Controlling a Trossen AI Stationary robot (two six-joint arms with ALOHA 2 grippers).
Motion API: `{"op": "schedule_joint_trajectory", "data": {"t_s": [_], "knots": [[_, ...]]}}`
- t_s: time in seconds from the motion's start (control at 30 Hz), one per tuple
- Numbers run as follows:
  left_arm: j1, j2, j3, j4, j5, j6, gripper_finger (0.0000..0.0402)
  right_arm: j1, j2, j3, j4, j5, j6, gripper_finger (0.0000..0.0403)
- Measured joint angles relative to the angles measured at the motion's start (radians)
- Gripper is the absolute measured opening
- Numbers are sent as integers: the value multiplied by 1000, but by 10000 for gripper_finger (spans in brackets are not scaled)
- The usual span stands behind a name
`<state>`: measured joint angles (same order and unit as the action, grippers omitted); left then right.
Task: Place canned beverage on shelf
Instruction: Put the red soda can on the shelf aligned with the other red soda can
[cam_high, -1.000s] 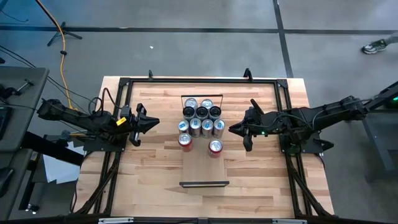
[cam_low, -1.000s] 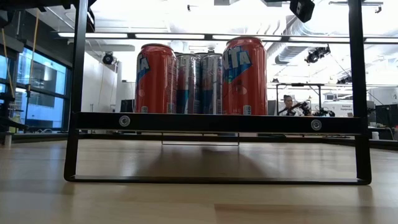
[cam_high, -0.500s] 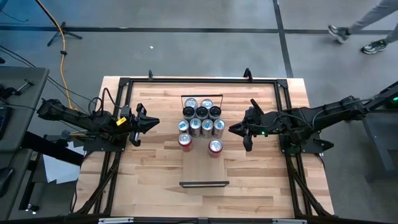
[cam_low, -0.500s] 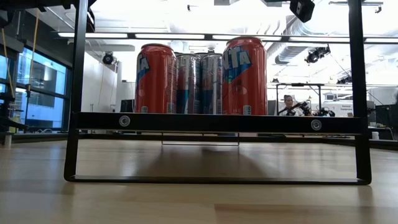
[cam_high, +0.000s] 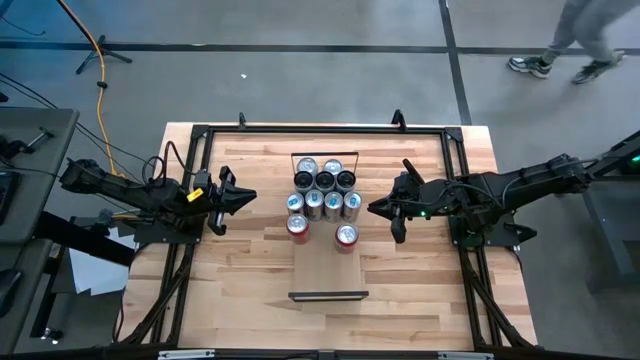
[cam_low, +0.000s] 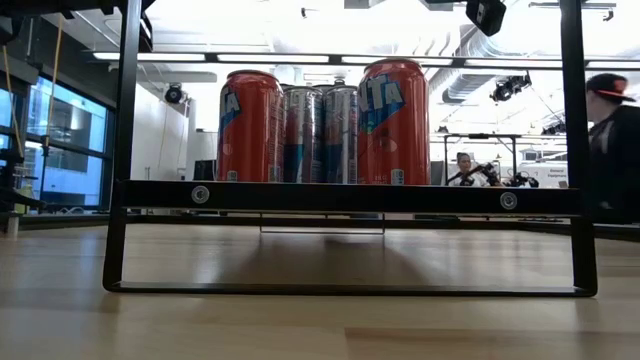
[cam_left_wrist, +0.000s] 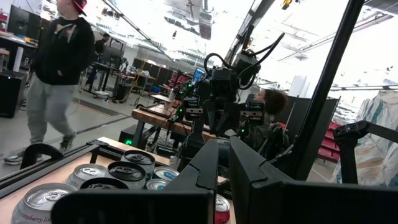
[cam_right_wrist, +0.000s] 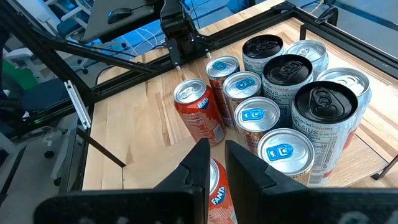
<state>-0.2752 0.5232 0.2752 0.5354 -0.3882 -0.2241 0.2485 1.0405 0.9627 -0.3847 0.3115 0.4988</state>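
Both arms reach level over the worktop (cam_high: 250, 260) toward the cans (cam_high: 322, 198) standing grouped on the shelf (cam_high: 325, 270), left pincer (cam_high: 250, 197) and right pincer (cam_high: 373, 208) each pressed together, empty.

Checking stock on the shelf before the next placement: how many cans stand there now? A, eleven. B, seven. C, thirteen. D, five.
A: the high view shows eleven cans clustered on the shelf, two red ones in front, nine behind in rows of four, three and two.
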Motion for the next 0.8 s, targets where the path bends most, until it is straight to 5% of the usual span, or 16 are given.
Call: {"op": "schedule_joint_trajectory", "data": {"t_s": [0.37, 0.8], "knots": [[0, 0, 0, 0, 0, 0, 3, 0, 0, 0, -22, 0, 33, 34], [0, 0, 0, 0, 0, 9, 3, 0, 0, 0, -79, -1, 267, 34]]}}
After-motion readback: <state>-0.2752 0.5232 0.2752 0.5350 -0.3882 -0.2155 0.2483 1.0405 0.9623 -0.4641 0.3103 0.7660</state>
